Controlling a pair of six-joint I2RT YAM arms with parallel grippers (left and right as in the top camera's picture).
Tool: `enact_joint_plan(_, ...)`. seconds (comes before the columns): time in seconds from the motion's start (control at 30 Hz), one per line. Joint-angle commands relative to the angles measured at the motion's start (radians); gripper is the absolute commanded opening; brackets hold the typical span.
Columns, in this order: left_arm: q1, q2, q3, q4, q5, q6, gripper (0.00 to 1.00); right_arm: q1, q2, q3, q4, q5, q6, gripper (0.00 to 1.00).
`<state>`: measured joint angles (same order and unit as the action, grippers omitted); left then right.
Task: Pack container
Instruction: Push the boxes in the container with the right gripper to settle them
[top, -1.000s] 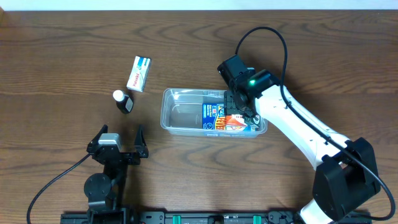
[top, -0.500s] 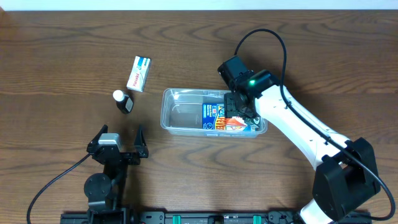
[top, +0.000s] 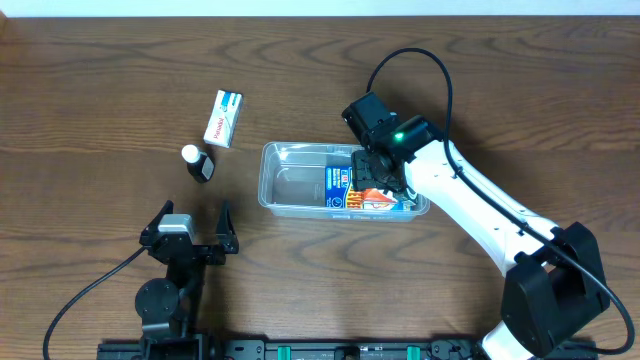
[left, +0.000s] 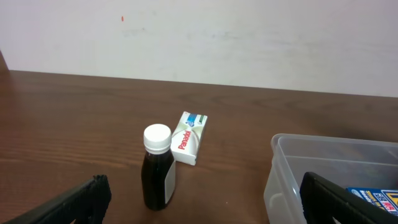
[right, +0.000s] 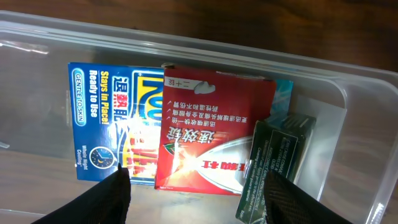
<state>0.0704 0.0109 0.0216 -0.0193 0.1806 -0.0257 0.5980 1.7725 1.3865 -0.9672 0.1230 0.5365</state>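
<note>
Right gripper (right: 198, 186) hovers part-open, empty, over red box (right: 214, 134) at container's (top: 275, 195) 3 o'clock end, likely saving room; left gripper (top: 193, 218) gapes, empty.

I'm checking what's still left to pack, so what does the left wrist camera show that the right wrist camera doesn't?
Only the left wrist view: a dark bottle with a white cap, standing upright, and a Panadol box lying just behind it, both outside the container.
Only the right wrist view: a red box lying partly over the blue box, with a dark box beside it.
Both: the container and the blue box inside it, though the left wrist view shows only a corner of that box.
</note>
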Motion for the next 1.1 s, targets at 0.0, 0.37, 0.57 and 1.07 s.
enact_joint_plan(0.0,0.005,-0.006,-0.018,-0.033,0.018,-0.001,0.98,0.005,0.012,-0.007,0.004,0.004,-0.015,0.66)
enact_joint_plan(0.37,0.005,-0.006,-0.018,-0.033,0.018,-0.001,0.98,0.002,0.03,-0.101,0.067,0.004,-0.018,0.66)
enact_joint_plan(0.57,0.005,-0.006,-0.018,-0.033,0.018,-0.001,0.98,-0.003,0.031,-0.119,0.109,-0.001,-0.023,0.67)
enact_joint_plan(1.07,0.005,-0.006,-0.018,-0.033,0.018,-0.001,0.98,0.005,0.031,-0.121,0.179,-0.091,-0.056,0.66)
